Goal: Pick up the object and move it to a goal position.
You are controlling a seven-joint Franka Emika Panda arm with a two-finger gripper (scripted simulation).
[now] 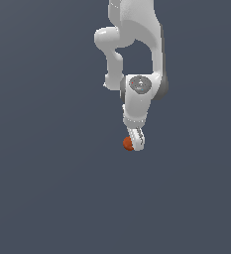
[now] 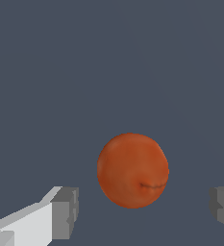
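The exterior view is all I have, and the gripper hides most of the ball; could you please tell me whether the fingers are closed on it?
Observer: No. In the wrist view the ball sits between the fingers, with a gap on each side.
Operator: Is the gripper open, then?
Observer: Yes, the gripper is open wider than the ball.
Operator: Thank you. Any marks on it?
Observer: One short dark crease low on its face.

A plain, flat, dark slate-grey surface (image 1: 42, 188) fills the background in both views.
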